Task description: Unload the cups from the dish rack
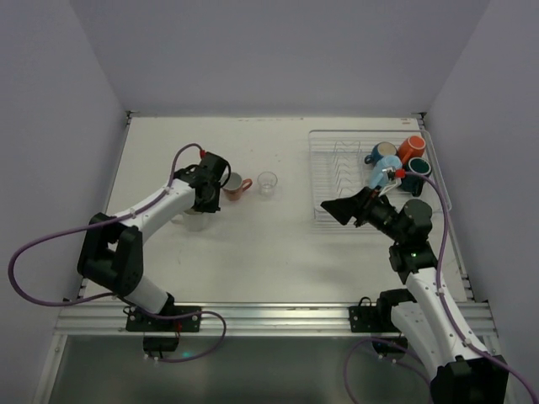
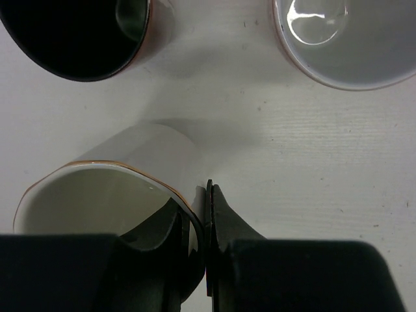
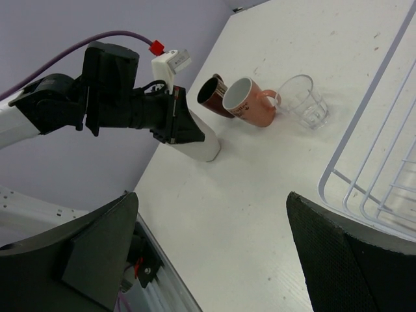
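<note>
My left gripper [image 1: 200,206] is shut on the wall of a white cup [image 1: 193,221], which stands upright on the table; one finger is inside the rim [image 2: 110,188], one outside. Beyond it stand a dark mug [image 2: 71,32], a salmon-pink mug [image 1: 237,185] and a clear glass tumbler [image 1: 267,182]. The white wire dish rack [image 1: 333,172] at the back right holds a dark blue mug [image 1: 381,152], an orange mug [image 1: 411,149], a light blue mug [image 1: 384,173] and a dark teal mug [image 1: 415,173]. My right gripper [image 1: 338,210] is open and empty at the rack's near left corner.
The right wrist view shows the left gripper [image 3: 188,133] on the white cup [image 3: 205,144], the rack's corner wire [image 3: 325,179] at the right, and the table's near edge rail [image 3: 156,286]. Walls close the table's left, back and right sides.
</note>
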